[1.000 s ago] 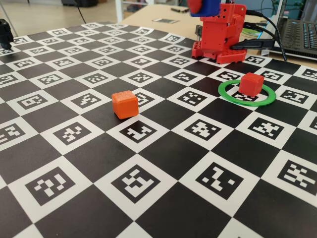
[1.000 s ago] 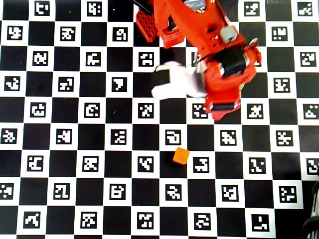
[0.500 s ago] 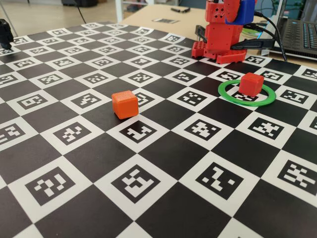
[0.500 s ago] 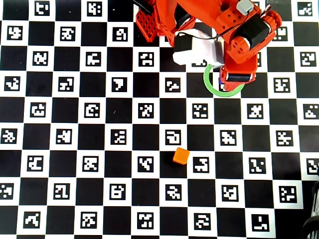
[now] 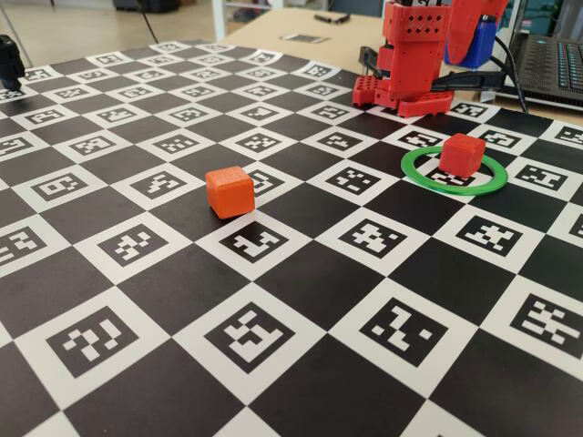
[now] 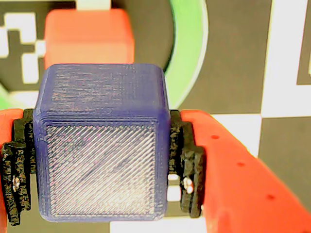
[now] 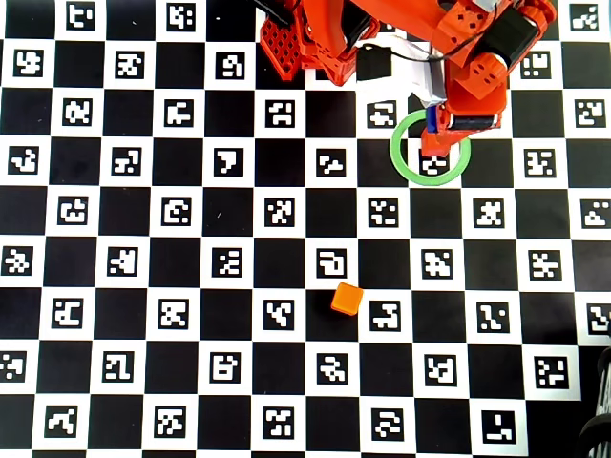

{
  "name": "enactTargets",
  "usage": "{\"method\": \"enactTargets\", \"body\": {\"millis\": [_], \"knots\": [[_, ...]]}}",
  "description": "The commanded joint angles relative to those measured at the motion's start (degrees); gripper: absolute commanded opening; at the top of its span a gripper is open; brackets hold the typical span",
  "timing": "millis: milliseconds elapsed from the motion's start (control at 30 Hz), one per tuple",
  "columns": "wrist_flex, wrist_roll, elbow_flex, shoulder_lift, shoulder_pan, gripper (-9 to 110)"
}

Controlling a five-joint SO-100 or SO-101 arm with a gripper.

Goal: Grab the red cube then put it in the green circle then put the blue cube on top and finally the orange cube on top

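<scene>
The red cube (image 5: 462,153) sits inside the green circle (image 5: 453,190), toward its far side. My gripper (image 5: 481,43) is shut on the blue cube (image 5: 484,41) and hangs in the air above and behind the circle. In the wrist view the blue cube (image 6: 102,145) fills the space between the black pads (image 6: 187,165), with the red cube (image 6: 87,39) and an arc of the green circle (image 6: 189,48) just beyond it. In the overhead view the gripper (image 7: 434,122) covers the upper part of the green circle (image 7: 396,157). The orange cube (image 5: 229,191) lies alone, well to the left in the fixed view.
The red arm base (image 5: 405,86) stands at the far edge of the checkered marker mat (image 5: 301,273). A laptop (image 5: 551,64) and cables lie behind the mat at the right. In the overhead view the orange cube (image 7: 346,299) is well below the circle.
The arm has swung the blue cube across to the green circle and lowered it; it now hangs over the red cube. The red and orange cubes have not moved.
</scene>
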Motion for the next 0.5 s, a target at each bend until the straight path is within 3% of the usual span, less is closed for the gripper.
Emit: {"method": "enactTargets", "body": {"millis": [0,467], "knots": [[-2.7,0.3,0.4,3.6,-0.5,5],[-13.5,1.6,6.4,0.2,-1.8,5]]}}
